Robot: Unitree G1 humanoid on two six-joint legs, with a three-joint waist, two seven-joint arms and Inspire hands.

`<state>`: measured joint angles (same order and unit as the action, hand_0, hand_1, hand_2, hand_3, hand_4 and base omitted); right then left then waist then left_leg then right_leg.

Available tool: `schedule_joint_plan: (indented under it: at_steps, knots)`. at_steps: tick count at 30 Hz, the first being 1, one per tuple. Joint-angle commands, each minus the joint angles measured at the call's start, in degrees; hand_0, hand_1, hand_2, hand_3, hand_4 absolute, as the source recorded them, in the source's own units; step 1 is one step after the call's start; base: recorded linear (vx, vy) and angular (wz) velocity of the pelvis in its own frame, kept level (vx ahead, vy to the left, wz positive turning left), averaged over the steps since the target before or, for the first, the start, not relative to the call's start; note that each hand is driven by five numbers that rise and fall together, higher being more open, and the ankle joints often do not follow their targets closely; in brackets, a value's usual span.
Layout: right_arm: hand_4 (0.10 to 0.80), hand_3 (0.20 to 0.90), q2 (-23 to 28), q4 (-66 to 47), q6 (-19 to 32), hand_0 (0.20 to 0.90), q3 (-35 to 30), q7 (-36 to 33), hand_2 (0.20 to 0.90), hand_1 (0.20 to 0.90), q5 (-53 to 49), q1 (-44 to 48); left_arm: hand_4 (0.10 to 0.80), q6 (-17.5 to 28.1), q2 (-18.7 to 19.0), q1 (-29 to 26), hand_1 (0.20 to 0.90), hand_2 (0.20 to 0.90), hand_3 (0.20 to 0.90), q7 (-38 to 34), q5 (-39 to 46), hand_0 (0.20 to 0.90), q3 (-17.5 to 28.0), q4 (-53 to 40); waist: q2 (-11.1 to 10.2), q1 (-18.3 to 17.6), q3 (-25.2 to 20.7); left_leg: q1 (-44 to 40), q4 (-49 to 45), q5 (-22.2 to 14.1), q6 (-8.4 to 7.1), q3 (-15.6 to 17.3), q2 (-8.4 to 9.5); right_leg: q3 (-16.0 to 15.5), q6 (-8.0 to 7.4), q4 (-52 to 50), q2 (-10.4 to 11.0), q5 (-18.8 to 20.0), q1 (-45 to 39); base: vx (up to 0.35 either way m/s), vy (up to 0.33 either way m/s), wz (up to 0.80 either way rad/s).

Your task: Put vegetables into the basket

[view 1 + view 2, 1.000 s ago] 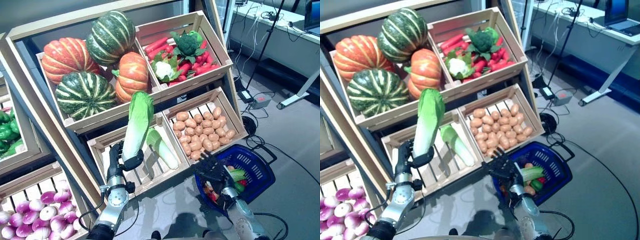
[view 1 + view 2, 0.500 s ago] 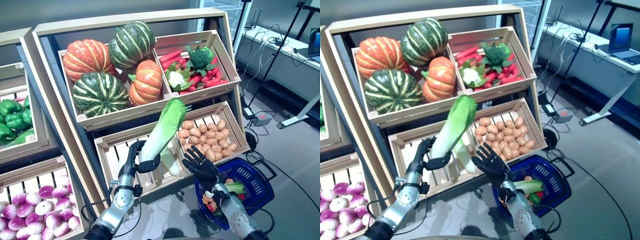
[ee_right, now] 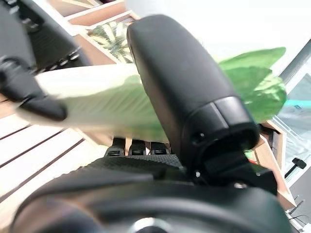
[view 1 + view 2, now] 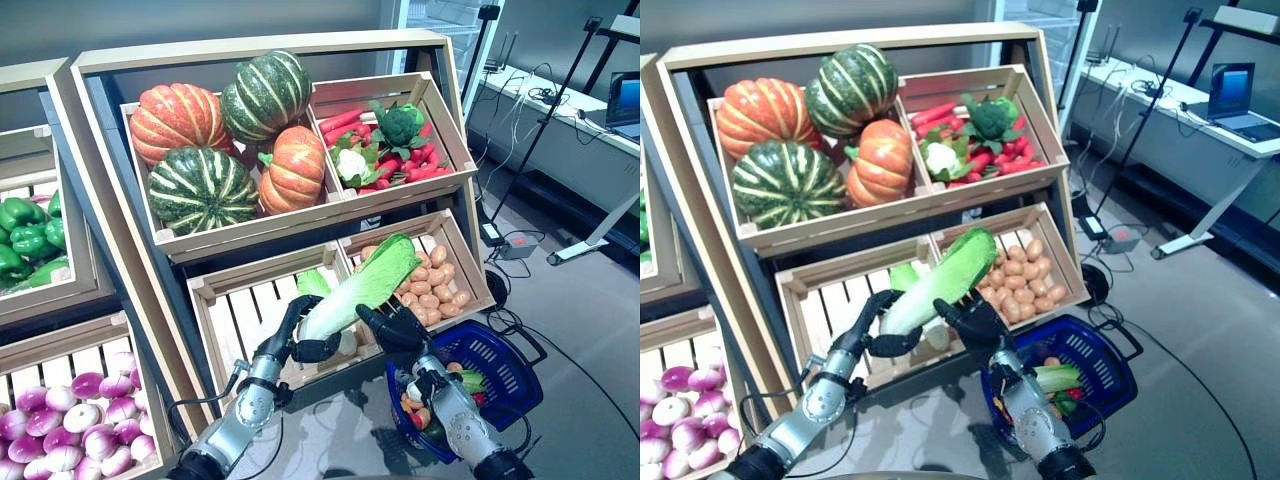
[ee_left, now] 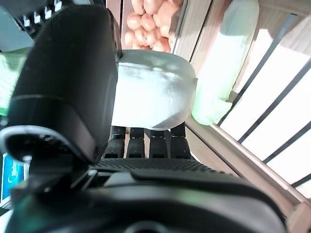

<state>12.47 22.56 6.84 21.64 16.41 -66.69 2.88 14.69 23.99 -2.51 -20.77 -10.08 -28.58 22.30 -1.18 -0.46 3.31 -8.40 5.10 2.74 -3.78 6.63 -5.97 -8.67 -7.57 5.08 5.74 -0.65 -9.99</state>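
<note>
My left robot hand [image 4: 290,338] clamps the long pale-green napa cabbage [image 4: 356,292]; my right robot hand [image 4: 397,327] closes around its middle, taking it toward the blue plastic basket [image 4: 505,375].

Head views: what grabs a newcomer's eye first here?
A long pale-green cabbage held slanted between both hands in front of the lower crates: left hand curled round its white base, right hand closing on its middle. Next, the striped pumpkins in the upper left crate, and the blue basket on the floor at lower right, already holding some vegetables.
</note>
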Motion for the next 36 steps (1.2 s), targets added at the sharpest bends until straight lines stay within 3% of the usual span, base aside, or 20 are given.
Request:
schedule_joint_plan:
  at_steps: [1,11,21,22,23,36]
  knots:
    - [0.800,0.900,-3.06,-6.55,5.20,0.900,-1.07,3.04,0.900,0.900,-5.00,8.05,0.400,7.64,1.77,-12.06,0.300,0.300,0.300,-0.65,-2.58,0.300,-2.59,-4.21,-0.61,0.92,-1.58,-1.59,-0.10,-3.63,0.59,-0.51,-0.17,0.45,1.51,-0.08,1.50,2.50,0.34,0.000,0.000,0.00]
    - [0.800,0.900,-3.45,-6.34,4.43,0.900,-3.19,1.74,0.900,0.900,-9.55,13.96,0.400,9.77,1.33,-14.87,0.300,0.300,0.300,-0.28,-8.65,0.300,-7.21,-2.17,-0.90,1.20,-1.88,-1.78,-0.10,-4.01,0.47,-0.85,-0.14,0.31,1.37,-0.08,1.67,2.33,0.10,0.000,0.000,0.00]
    - [0.800,0.900,-2.87,-3.34,5.52,0.900,-4.62,-0.04,0.900,0.900,-10.60,16.04,0.400,16.34,2.39,-16.44,0.300,0.300,0.300,-3.89,-10.43,0.300,-9.03,-4.91,-0.83,1.36,-2.07,-1.55,-0.10,-4.27,0.45,-1.01,-0.20,0.29,1.28,-0.08,1.83,2.33,0.43,0.000,0.000,0.00]
    - [0.722,0.782,-2.80,-3.02,6.82,0.782,-5.38,0.59,0.782,0.782,-12.53,16.46,0.400,17.73,2.67,-16.65,0.300,0.300,0.300,-4.08,-10.51,0.300,-9.16,-6.10,-0.82,1.45,-1.87,-1.41,-0.10,-4.28,0.45,-1.13,-0.18,0.31,1.31,-0.08,1.84,2.38,0.53,-0.035,0.002,0.00]
    - [0.400,0.300,-2.80,-2.64,7.49,0.300,-5.73,1.15,0.300,0.300,-13.53,16.66,0.400,18.13,2.73,-16.76,0.300,0.300,0.300,-4.40,-10.45,0.300,-9.32,-6.58,-0.81,1.49,-1.78,-1.36,-0.10,-4.31,0.43,-1.22,-0.15,0.31,1.33,-0.08,1.83,2.41,0.58,-0.037,0.003,0.01]
    - [0.400,0.300,-2.65,-0.77,10.46,0.300,-8.13,-1.07,0.300,0.300,-14.43,18.08,0.400,17.67,2.50,-15.96,0.300,0.300,0.300,-5.47,-10.41,0.300,-9.76,-7.08,-0.82,1.56,-1.56,-0.65,-0.10,-4.45,0.55,-1.53,0.01,0.63,1.41,-0.08,1.89,2.59,1.39,-0.011,0.001,0.02]
